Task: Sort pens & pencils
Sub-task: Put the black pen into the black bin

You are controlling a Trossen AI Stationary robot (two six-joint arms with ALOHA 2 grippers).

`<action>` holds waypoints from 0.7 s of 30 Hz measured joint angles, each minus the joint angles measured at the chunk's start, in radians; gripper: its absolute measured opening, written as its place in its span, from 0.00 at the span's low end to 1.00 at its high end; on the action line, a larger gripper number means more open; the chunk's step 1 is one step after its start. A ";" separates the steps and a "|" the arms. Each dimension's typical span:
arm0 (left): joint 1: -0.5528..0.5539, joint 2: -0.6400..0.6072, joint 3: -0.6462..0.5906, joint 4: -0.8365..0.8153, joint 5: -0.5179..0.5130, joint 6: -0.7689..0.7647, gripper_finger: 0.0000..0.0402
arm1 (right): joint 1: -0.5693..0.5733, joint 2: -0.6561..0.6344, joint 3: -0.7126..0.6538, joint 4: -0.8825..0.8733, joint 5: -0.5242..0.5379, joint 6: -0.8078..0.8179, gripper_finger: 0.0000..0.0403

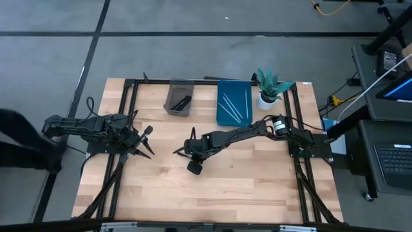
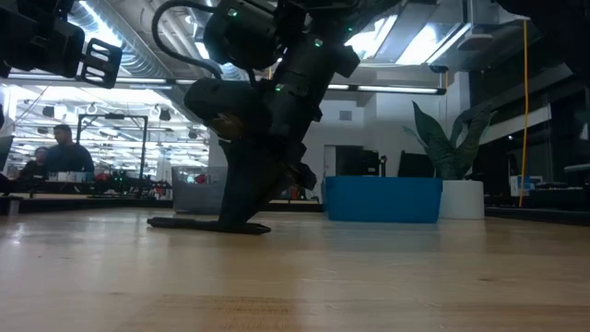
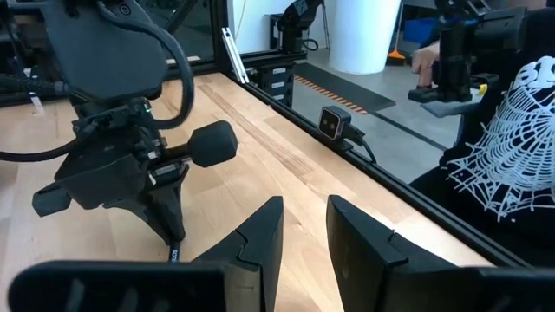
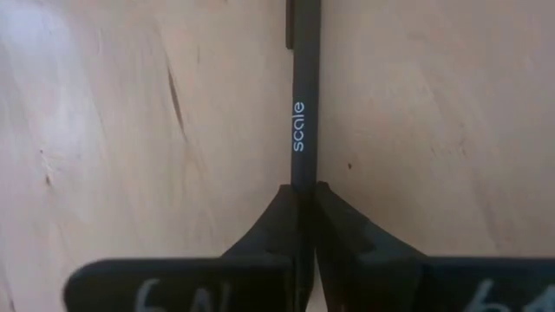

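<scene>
My right gripper [image 1: 185, 152] is at the table's middle, pointing down and shut on a black pen [image 4: 303, 104] printed "scale". The pen lies flat on the wood in the low view [image 2: 189, 222]. My left gripper [image 1: 147, 143] is open and empty, a little to the left of the right gripper, and its fingers show in its wrist view [image 3: 303, 247]. A grey bin [image 1: 178, 98] at the back holds black pens. A blue tray [image 1: 234, 103] beside it holds pale pens. My right gripper pinches the black pen's barrel [image 4: 303, 178] between its two fingers, just behind the printed word. The fingers come from above, pointing down, and close on the pen's two long sides. The pen's free length [image 2: 175, 222] lies on the table.
A potted plant [image 1: 270, 87] stands at the back right beside the blue tray. Black frame rails [image 1: 129, 96] run along the table's left and right sides. A person [image 3: 512, 130] stands off the table's left side; other people [image 2: 60, 152] show in the room behind.
</scene>
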 joint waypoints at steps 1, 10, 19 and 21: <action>0.000 0.000 0.000 0.000 0.000 0.000 0.21 | 0.000 0.000 0.016 -0.027 0.000 -0.005 0.05; 0.000 0.000 0.000 -0.022 0.000 0.001 0.21 | 0.017 0.004 0.134 -0.321 0.106 -0.014 0.01; 0.000 0.000 -0.001 -0.029 0.006 0.000 0.21 | 0.039 0.014 0.207 -0.314 0.177 -0.036 0.00; 0.000 0.000 -0.001 -0.029 0.006 0.000 0.21 | 0.044 0.012 0.219 -0.311 0.194 -0.052 0.00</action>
